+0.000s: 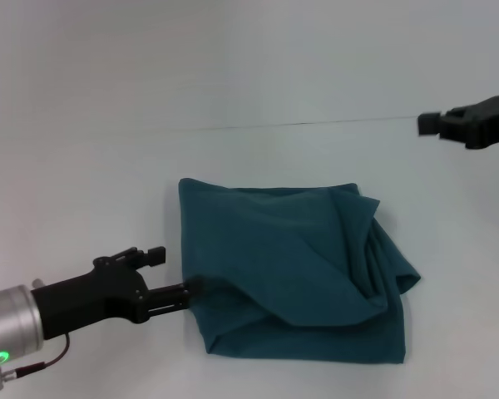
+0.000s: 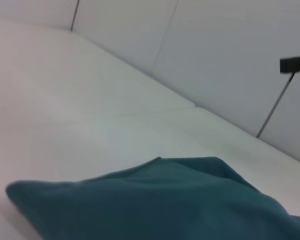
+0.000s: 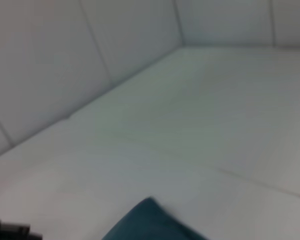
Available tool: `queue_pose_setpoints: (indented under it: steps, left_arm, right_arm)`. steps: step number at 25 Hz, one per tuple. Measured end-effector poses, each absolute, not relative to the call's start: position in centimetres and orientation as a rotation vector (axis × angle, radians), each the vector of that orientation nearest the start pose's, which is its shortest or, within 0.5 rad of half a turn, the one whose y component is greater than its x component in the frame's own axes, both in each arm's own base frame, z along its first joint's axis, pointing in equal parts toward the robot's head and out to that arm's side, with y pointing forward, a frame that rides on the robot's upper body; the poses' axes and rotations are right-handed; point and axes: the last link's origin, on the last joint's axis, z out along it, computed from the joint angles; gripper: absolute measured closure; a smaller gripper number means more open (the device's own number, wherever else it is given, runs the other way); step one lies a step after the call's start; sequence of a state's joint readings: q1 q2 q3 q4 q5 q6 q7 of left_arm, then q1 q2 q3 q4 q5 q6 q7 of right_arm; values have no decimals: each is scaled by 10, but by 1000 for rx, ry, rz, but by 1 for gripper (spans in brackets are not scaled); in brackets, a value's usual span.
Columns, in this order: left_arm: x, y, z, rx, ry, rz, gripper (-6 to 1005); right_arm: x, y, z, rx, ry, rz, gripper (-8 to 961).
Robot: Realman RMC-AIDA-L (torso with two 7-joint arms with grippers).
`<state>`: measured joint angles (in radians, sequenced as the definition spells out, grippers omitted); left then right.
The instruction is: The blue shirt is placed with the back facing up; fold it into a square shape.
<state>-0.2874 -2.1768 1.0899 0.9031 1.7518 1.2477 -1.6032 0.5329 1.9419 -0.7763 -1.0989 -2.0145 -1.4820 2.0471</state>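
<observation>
Below the middle of the head view we see the blue shirt (image 1: pixel 291 270) lying on the white table (image 1: pixel 108 166), folded into a rough, rumpled square. At the lower left, our left gripper (image 1: pixel 191 288) reaches to the cloth's left edge, one fingertip touching the fabric; it is open and does not pinch the cloth. At the upper right, our right gripper (image 1: pixel 428 123) hangs well apart from the shirt, its opening unclear. We count one shirt and two grippers.
</observation>
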Motion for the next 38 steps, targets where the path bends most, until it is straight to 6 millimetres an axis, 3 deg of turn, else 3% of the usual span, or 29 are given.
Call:
queue_pose_setpoints:
  steps: [5, 11, 14, 19, 30, 38]
  left_arm:
    - [-272, 298, -31, -2503, -711, -810, 103]
    - [-274, 281, -40, -2554, -674, -850, 104]
    - [-277, 275, -43, -2559, -703, -854, 108]
    - [-278, 266, -58, -2646, -709, -793, 109]
    - [-276, 283, -86, -2635, -708, -637, 110]
    - [-268, 291, -98, -2636, -653, -572, 111]
  right_arm:
    - [203, 396, 116, -2561, 955, 289, 819]
    - [182, 404, 107, -2598, 957, 150, 791]
    - [177, 402, 104, -2633, 953, 134, 552]
    - [179, 400, 104, -2638, 958, 130, 334]
    - [187, 397, 100, -2624, 973, 163, 237]
    - [192, 394, 100, -2608, 990, 193, 235]
